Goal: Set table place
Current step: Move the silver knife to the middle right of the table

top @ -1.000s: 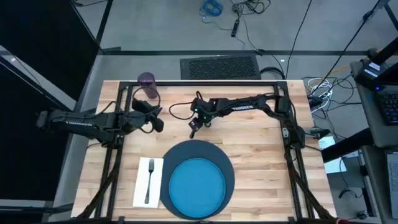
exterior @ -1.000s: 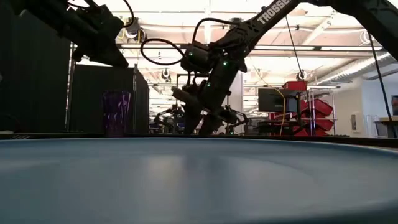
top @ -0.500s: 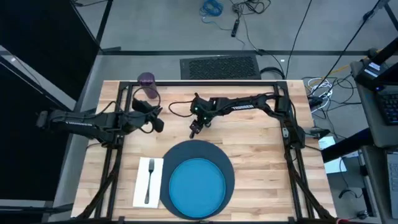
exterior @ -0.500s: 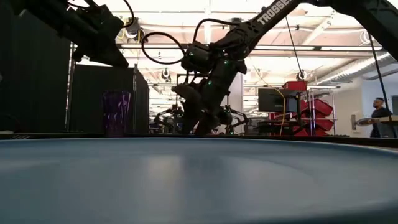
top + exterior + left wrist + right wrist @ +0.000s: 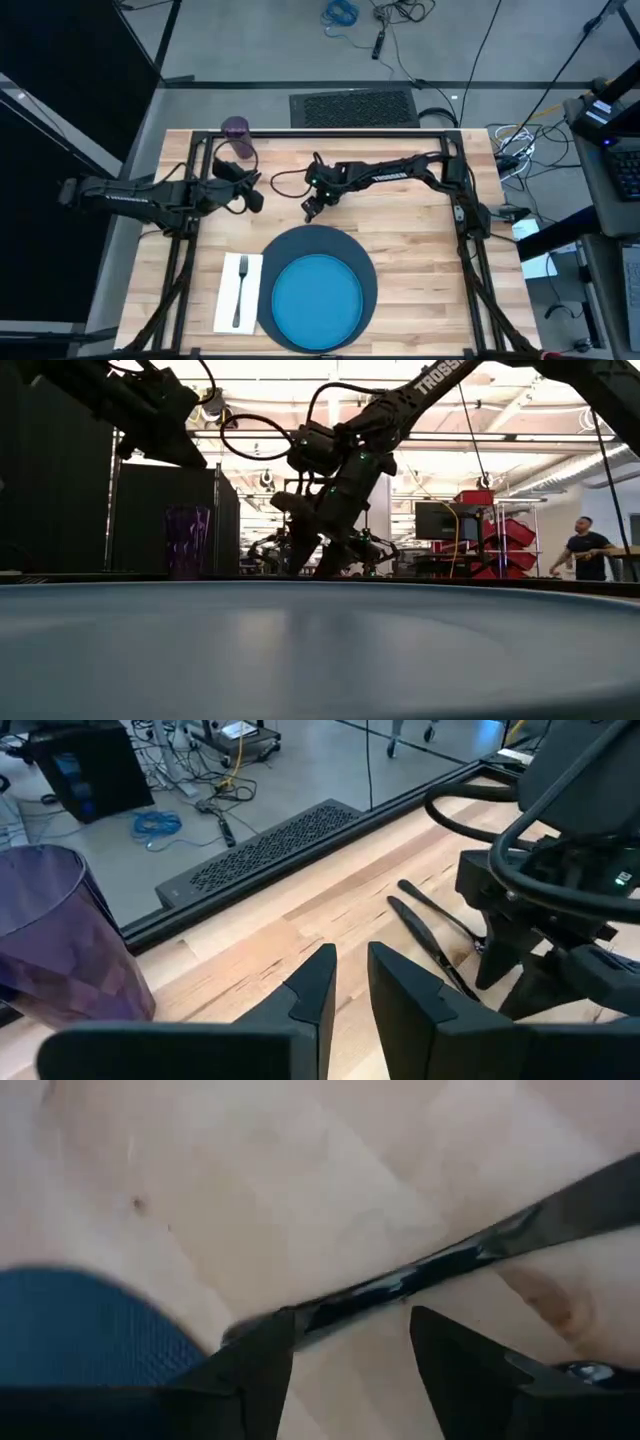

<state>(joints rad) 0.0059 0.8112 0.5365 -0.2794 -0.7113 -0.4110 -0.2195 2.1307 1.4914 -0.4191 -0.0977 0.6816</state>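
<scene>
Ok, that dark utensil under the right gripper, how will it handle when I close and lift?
Probably stiff: the utensil reads as a thin, straight, glossy bar. It lies flat on the table, so the right gripper, its fingers open, may struggle to get under it. The shiny finish suggests it could slip or swivel if pinched off-centre.

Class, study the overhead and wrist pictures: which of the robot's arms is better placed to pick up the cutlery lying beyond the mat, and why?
The right. Its gripper is lowered with open fingers straddling a utensil on the table. The left gripper waits off to the side, near the purple cup.
</scene>
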